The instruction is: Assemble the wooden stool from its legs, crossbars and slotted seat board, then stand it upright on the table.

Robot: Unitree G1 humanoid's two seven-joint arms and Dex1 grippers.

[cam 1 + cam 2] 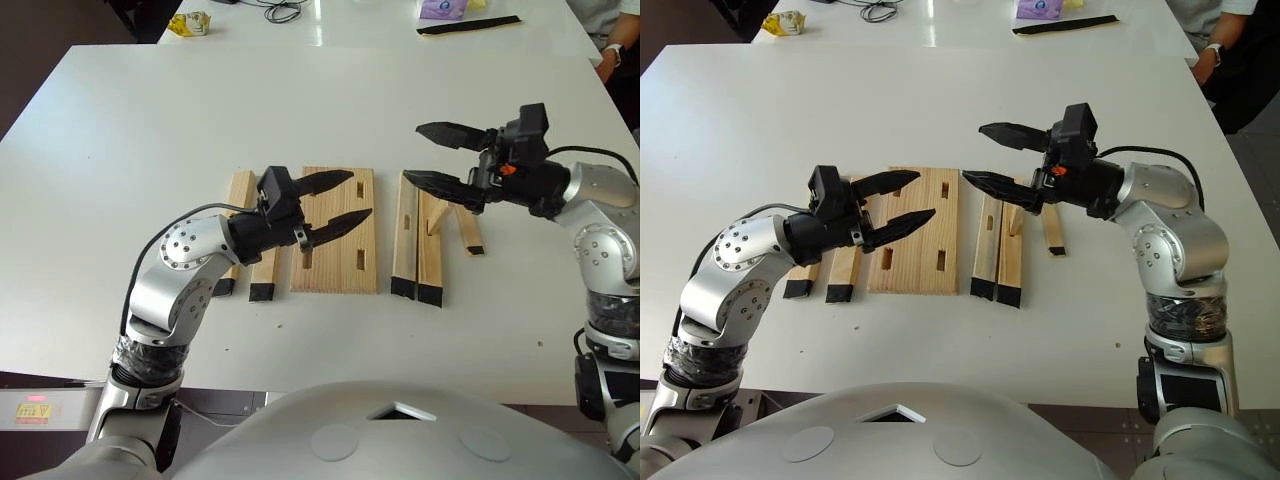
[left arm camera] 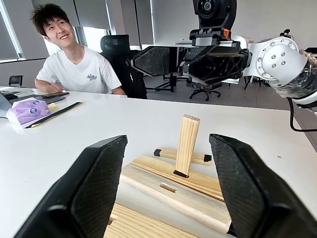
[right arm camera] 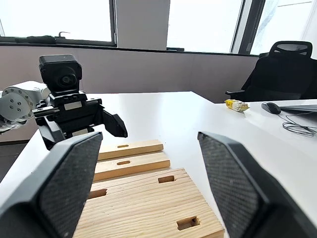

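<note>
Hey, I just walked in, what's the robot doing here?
The stool is in pieces. The slotted seat board lies flat on the table, two legs at each side; one crossbar stands slotted into a right-hand leg, another lies beside it. The left gripper hovers open over the board, the right gripper open over the right-hand legs. Neither holds anything.

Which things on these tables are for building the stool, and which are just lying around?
For the stool: slotted seat board; left pair of legs; right pair of legs; crossbar standing in a leg's slot; short bar beside it.
Lying about: yellow packet; purple pack; black strip; cables.
</note>
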